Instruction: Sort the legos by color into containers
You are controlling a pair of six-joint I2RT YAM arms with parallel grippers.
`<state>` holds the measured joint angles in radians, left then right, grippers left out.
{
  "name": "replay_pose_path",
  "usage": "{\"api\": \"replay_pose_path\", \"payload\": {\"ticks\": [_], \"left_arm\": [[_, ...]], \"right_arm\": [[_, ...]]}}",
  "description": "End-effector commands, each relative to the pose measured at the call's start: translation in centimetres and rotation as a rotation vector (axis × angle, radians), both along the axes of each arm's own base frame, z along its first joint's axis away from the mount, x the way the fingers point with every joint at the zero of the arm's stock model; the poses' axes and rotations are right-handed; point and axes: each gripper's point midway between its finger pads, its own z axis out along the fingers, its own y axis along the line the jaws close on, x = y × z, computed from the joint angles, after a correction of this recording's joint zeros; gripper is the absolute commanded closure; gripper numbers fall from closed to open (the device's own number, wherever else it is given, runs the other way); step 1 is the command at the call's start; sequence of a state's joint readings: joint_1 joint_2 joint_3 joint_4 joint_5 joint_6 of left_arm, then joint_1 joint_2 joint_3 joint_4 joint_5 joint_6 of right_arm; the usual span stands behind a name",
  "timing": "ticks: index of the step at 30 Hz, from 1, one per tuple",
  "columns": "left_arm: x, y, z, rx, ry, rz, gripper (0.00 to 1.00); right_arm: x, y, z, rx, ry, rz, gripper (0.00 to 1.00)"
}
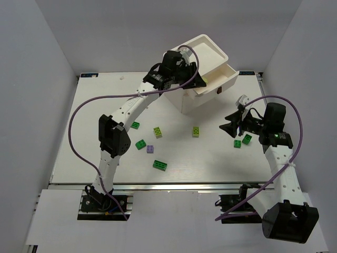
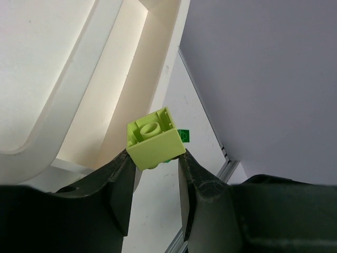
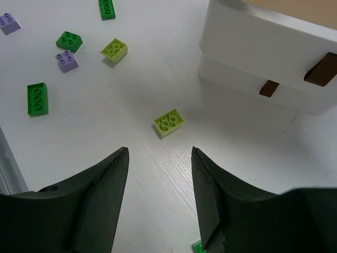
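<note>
My left gripper [image 1: 199, 82] is shut on a square yellow-green lego [image 2: 155, 139] and holds it over the open top drawer [image 1: 224, 78] of the white chest [image 1: 196, 100]. In the left wrist view the drawer's inside [image 2: 124, 89] lies just behind the brick. My right gripper [image 1: 230, 128] is open and empty, well above the table right of the chest. In its wrist view the gripper [image 3: 159, 151] points at a yellow-green lego [image 3: 169, 122]. The other drawers are shut; their brown pulls [image 3: 270, 87] show.
Loose legos lie on the table: dark green [image 1: 135, 125], yellow-green [image 1: 157, 132], green [image 1: 140, 144], purple [image 1: 150, 149], long green [image 1: 160, 165], yellow-green [image 1: 196, 132]. Two green ones [image 1: 241, 141] lie right beside my right gripper. White walls close in the table.
</note>
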<state>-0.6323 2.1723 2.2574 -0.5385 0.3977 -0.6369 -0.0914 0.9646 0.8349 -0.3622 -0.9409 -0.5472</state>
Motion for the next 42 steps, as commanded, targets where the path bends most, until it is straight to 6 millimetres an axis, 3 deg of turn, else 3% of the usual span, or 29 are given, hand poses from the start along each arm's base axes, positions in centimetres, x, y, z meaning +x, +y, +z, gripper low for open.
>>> {"api": "replay_pose_path", "payload": {"ticks": [1, 4, 9, 14, 17, 20, 22, 24, 25, 27, 28, 29, 31, 33, 34, 35, 37, 38, 39, 40, 41, 42], "left_arm": [[0.1, -0.2, 3.8, -0.056, -0.064, 0.038, 0.85], [0.2, -0.7, 2.9, -0.048, -0.048, 0.052, 0.74], [0.5, -0.6, 3.0, -0.051, -0.042, 0.074, 0.35], [0.4, -0.6, 3.4, -0.066, -0.037, 0.078, 0.28], [0.3, -0.7, 4.8, -0.101, -0.049, 0.077, 0.30], [-0.5, -0.4, 9.0, -0.181, -0.106, 0.073, 0.47], [-1.7, 0.7, 12.2, -0.213, -0.150, 0.077, 0.70], [-2.4, 2.3, 13.7, -0.205, -0.187, 0.093, 0.79], [-3.9, 3.6, 14.6, -0.196, -0.199, 0.096, 0.79], [-4.7, 5.9, 14.3, -0.146, -0.221, 0.129, 0.68], [-5.2, 6.8, 10.7, -0.073, -0.167, 0.148, 0.43], [-7.1, 9.1, 12.9, -0.084, -0.214, 0.186, 0.34], [-9.8, 12.2, 10.6, -0.030, -0.212, 0.223, 0.17], [-10.6, 14.6, 8.6, 0.014, -0.194, 0.289, 0.14], [-11.5, 15.6, 5.4, 0.069, -0.144, 0.299, 0.13], [-12.8, 16.8, 6.1, 0.060, -0.160, 0.317, 0.11], [-13.7, 18.2, 4.4, 0.084, -0.127, 0.354, 0.11], [-14.3, 18.7, 2.2, 0.113, -0.091, 0.363, 0.11], [-14.9, 19.8, 2.6, 0.092, -0.093, 0.406, 0.11], [-15.3, 20.2, 2.2, 0.085, -0.085, 0.421, 0.11], [-15.8, 20.8, 0.4, 0.104, -0.060, 0.433, 0.11], [-16.5, 21.3, 0.7, 0.075, -0.057, 0.451, 0.11]], "right_arm": [[0.1, 0.1, 0.6, 0.010, -0.026, -0.005, 0.43], [0.1, 0.1, 0.7, 0.011, -0.028, -0.006, 0.42], [-0.2, 0.1, 0.5, 0.008, -0.022, -0.001, 0.36], [-0.7, 0.5, 0.6, 0.019, -0.021, 0.031, 0.32], [-1.2, 1.0, 0.9, 0.015, -0.054, 0.088, 0.30], [-2.4, 1.8, 0.7, 0.003, -0.127, 0.212, 0.27], [-3.2, 2.5, -0.3, -0.013, -0.196, 0.321, 0.25], [-3.0, 3.1, -1.6, -0.016, -0.197, 0.378, 0.22], [-2.8, 3.3, -2.3, -0.034, -0.191, 0.393, 0.19], [-1.7, 3.6, -4.0, -0.106, -0.205, 0.431, 0.17], [-1.0, 3.4, -4.6, -0.132, -0.205, 0.426, 0.15], [-0.6, 4.2, -5.6, -0.149, -0.192, 0.457, 0.14], [0.3, 4.6, -7.0, -0.217, -0.197, 0.468, 0.11], [0.8, 5.4, -8.8, -0.276, -0.185, 0.491, 0.11], [1.1, 5.6, -9.2, -0.293, -0.181, 0.495, 0.11], [1.5, 6.0, -9.8, -0.304, -0.173, 0.502, 0.11], [2.2, 6.4, -10.6, -0.341, -0.142, 0.486, 0.11], [2.7, 6.6, -11.1, -0.348, -0.131, 0.472, 0.11], [3.3, 6.6, -11.2, -0.366, -0.135, 0.455, 0.11], [3.1, 7.1, -11.5, -0.385, -0.149, 0.478, 0.11], [3.2, 7.1, -12.0, -0.410, -0.158, 0.485, 0.11], [3.7, 7.0, -12.4, -0.446, -0.174, 0.476, 0.11]]}}
